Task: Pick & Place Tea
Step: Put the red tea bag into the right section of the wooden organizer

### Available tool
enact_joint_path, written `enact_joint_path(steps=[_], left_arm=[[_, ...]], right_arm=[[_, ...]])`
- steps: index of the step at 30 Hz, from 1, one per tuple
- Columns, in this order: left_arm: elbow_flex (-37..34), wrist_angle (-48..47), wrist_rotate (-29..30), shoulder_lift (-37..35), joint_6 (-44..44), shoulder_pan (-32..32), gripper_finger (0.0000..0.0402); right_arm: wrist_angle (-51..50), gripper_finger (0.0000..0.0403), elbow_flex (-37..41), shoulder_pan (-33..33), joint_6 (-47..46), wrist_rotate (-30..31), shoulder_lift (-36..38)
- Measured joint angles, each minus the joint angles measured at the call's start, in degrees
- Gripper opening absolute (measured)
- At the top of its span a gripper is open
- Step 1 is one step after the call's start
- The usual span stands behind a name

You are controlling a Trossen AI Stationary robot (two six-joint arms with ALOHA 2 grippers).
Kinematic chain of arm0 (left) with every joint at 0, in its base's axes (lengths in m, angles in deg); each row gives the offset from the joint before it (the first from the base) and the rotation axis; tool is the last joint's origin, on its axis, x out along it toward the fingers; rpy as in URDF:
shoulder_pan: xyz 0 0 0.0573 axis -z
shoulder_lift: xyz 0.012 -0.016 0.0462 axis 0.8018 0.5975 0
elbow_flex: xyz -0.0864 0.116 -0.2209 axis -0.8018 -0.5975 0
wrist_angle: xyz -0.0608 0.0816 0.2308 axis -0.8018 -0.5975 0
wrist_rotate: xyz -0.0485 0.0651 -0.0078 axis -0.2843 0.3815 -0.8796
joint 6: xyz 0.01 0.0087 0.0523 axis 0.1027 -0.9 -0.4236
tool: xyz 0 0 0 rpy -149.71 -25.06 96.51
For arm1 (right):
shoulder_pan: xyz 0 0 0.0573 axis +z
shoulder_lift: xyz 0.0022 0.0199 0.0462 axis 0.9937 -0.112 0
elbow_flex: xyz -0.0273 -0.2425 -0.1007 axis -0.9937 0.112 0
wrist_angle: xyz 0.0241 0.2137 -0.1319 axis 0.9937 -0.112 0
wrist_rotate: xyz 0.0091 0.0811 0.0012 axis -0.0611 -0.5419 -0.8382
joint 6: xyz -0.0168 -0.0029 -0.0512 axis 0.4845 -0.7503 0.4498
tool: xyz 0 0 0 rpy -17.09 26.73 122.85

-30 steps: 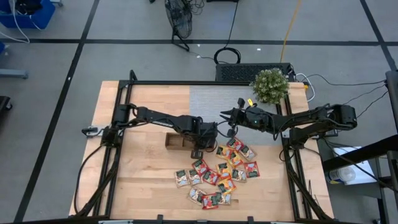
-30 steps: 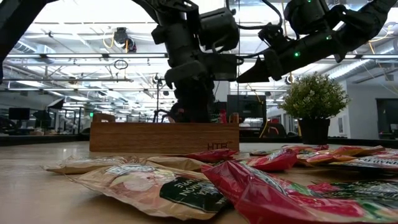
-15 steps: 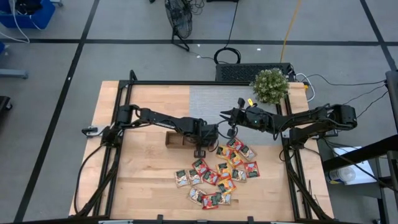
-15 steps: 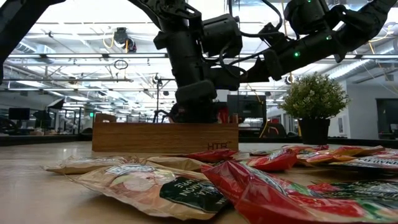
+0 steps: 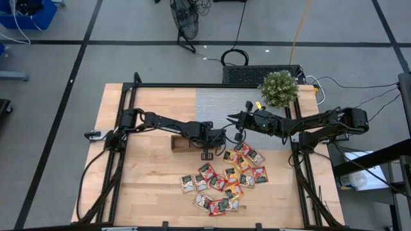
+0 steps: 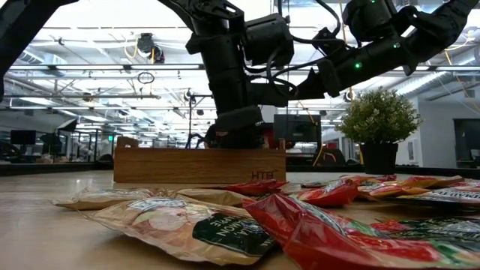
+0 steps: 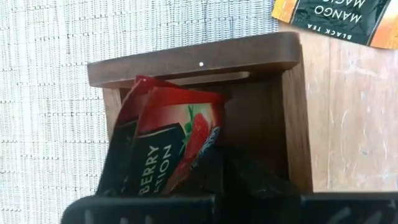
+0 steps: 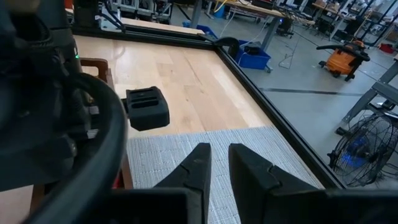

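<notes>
The left gripper's fingers stay pinched on a red berry sachet standing in the wooden tray's end compartment; its lower part is hidden behind them. The right gripper hovers above the grey mat, fingers a narrow gap apart, grasping nothing. The other sachets lie heaped on the bench nearby.

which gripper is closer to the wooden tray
Left. The left gripper is at the wooden tray's end compartment, holding red sachets there. The right gripper hovers off its far end, empty.
</notes>
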Motion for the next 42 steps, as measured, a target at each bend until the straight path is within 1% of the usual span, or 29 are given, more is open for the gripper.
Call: enact_joint_path(steps=[5, 11, 16, 20, 23, 25, 27, 29, 34, 36, 38, 40, 42], left_arm=[[0.02, -0.14, -0.32, -0.16, 0.15, 0.37, 0.0005], [0.13, -0.22, -0.43, -3.09, 0.13, 1.25, 0.0035], [0.13, -1.15, -0.49, -6.97, 0.11, 1.48, 0.0043], [0.09, -3.57, -0.6, -11.35, 1.11, 1.46, 0.0044], [-1.06, -2.81, -0.74, -16.71, 1.41, 1.48, 0.0044], [-2.88, -0.45, -0.91, -20.97, 0.95, 1.48, 0.0044], [-6.64, 2.65, -0.95, -25.96, 0.8, 1.48, 0.0044], [-12.08, 8.72, -1.0, -31.56, 0.75, 1.48, 0.0044], [-30.05, 27.23, -1.78, -45.17, 1.3, 0.82, 0.0044], [-36.86, 33.66, -1.95, -49.25, 2.66, 0.44, 0.0044], [-41.93, 41.29, -1.87, -51.84, 3.93, 0.35, 0.0044], [-45.91, 45.72, -1.72, -53.77, 3.94, 0.32, 0.0044], [-47.89, 50.06, -1.72, -54.26, 3.66, 0.32, 0.0044]], right_arm=[[-0.02, 0.0045, 0.0, 0.01, 0.09, -0.01, 0.0], [0.0, 0.0045, 0.0, 0.01, 0.52, -0.02, 0.0], [-0.12, 0.0045, 0.0, 0.01, 0.57, -0.02, 0.0], [-2.12, 0.0045, 0.02, 0.01, 0.61, -0.02, 0.46], [-3.77, 0.0045, 0.04, 0.13, 0.66, -0.04, 2.1], [-6.37, 0.0045, 0.04, 0.63, 0.8, 0.0, 4.09], [-9.0, 0.0045, 0.07, 1.95, 1.21, -0.04, 6.39], [-13.77, 0.0045, 0.0, 3.53, 1.47, -0.17, 9.29], [-25.55, 0.005, 0.01, 8.13, 1.93, -0.46, 14.15], [-31.79, 0.0066, -0.03, 9.68, 1.75, -1.72, 14.65], [-37.51, 0.009, 0.07, 11.46, 0.61, -2.12, 14.35], [-41.15, 0.0116, 0.05, 13.54, 0.65, -3.22, 13.46], [-44.56, 0.0139, 0.04, 15.85, 0.63, -4.25, 12.39]])
